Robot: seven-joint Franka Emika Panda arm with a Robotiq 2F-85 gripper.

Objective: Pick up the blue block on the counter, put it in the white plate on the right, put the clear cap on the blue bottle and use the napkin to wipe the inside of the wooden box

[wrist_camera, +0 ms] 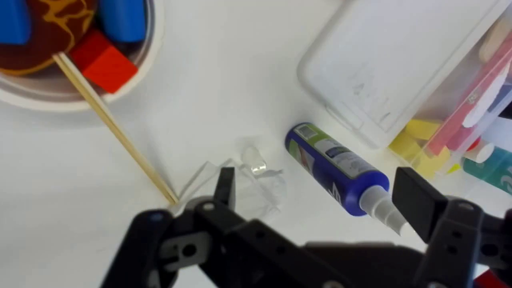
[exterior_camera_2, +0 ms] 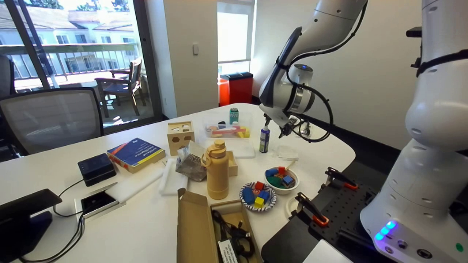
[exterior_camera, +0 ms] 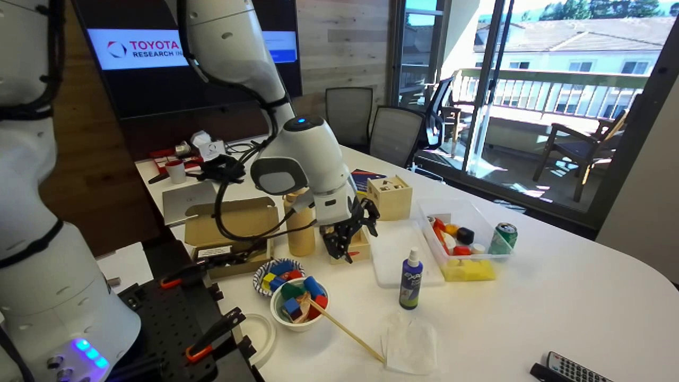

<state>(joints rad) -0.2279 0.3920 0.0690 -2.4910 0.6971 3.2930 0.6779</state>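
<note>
The jaws of the gripper [wrist_camera: 322, 196] are spread wide, and nothing is held. In the wrist view the blue bottle [wrist_camera: 337, 167], seen upright in both exterior views, is shown right of centre; near the centre the clear cap [wrist_camera: 254, 159] is seen at the upper edge of the napkin [wrist_camera: 258, 197]. In an exterior view an open wooden box [exterior_camera_2: 233, 170] is partly hidden, mid-frame, by a tan bottle [exterior_camera_2: 218, 173].

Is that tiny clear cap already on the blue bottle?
No, the wrist view shows the clear cap apart from the blue bottle, with white tabletop visible between them.
</note>
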